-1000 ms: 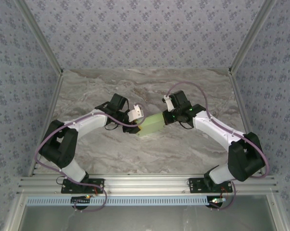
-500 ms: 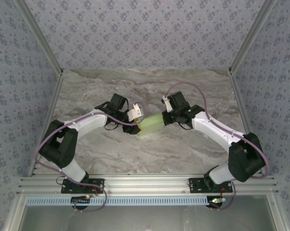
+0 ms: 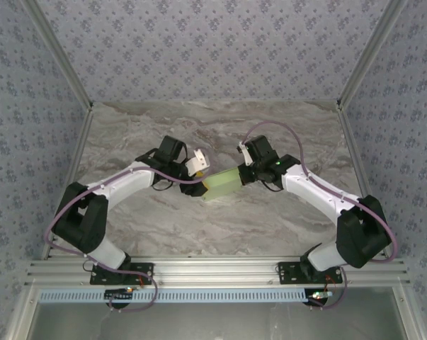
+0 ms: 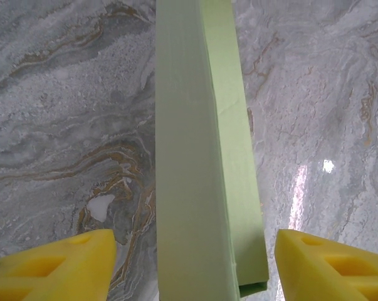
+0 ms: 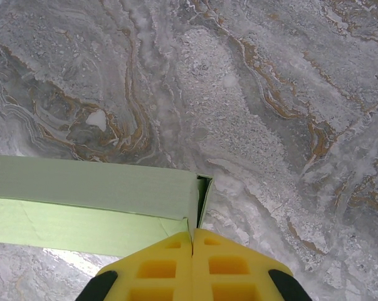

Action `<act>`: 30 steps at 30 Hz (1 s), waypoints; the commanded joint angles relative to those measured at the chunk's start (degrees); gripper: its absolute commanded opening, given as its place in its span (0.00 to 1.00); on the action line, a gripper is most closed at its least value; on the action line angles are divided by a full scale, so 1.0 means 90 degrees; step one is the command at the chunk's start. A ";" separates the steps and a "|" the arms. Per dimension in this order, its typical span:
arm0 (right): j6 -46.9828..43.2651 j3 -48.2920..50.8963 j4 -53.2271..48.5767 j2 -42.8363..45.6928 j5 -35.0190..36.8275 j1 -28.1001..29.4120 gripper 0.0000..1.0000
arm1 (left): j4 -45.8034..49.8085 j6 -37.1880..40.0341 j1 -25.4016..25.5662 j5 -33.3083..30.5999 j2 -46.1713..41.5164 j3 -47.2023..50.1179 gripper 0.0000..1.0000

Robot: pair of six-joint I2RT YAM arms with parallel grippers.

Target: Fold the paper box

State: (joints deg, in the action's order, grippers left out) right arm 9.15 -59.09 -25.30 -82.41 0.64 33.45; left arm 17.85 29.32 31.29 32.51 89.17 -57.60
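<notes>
The paper box (image 3: pixel 224 182) is at the middle of the counter (image 3: pixel 199 227). The right fingers (image 5: pixel 163 266), pressed together, pinch its end wall. The left fingers (image 4: pixel 57 263) stand spread around it, not touching. They should close squarely and gently.

Both my arms stretched forward, forearms angled inward, wrists facing each other. My left gripper (image 4: pixel 192 266) open, yellow fingers (image 4: pixel 51 266) spread wide apart. My right gripper (image 5: pixel 193 241) pinched tight on paper box (image 5: pixel 88 185) end wall.
</notes>
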 commanded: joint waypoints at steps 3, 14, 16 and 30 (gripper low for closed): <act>0.0136 -0.0144 -0.0305 0.0092 0.0130 0.0070 0.01 | -0.0296 -0.0563 0.0019 0.0176 -0.0550 0.0275 0.68; 0.0128 -0.0148 -0.0310 0.0093 0.0157 0.0078 0.01 | -0.1309 -0.2950 0.0229 -0.1851 -0.1726 0.1193 0.60; 0.0126 -0.0147 -0.0315 0.0085 0.0172 0.0082 0.01 | -0.1315 -0.2985 0.0319 -0.1976 -0.1817 0.1311 0.58; 0.0121 -0.0174 -0.0338 0.0085 0.0182 0.0081 0.01 | -0.0645 -0.2747 0.0864 -0.2423 -0.1485 0.1025 0.31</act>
State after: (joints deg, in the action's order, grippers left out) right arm 9.67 -59.20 -25.52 -82.41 1.23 33.69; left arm 10.35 4.45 38.44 12.03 75.18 -46.19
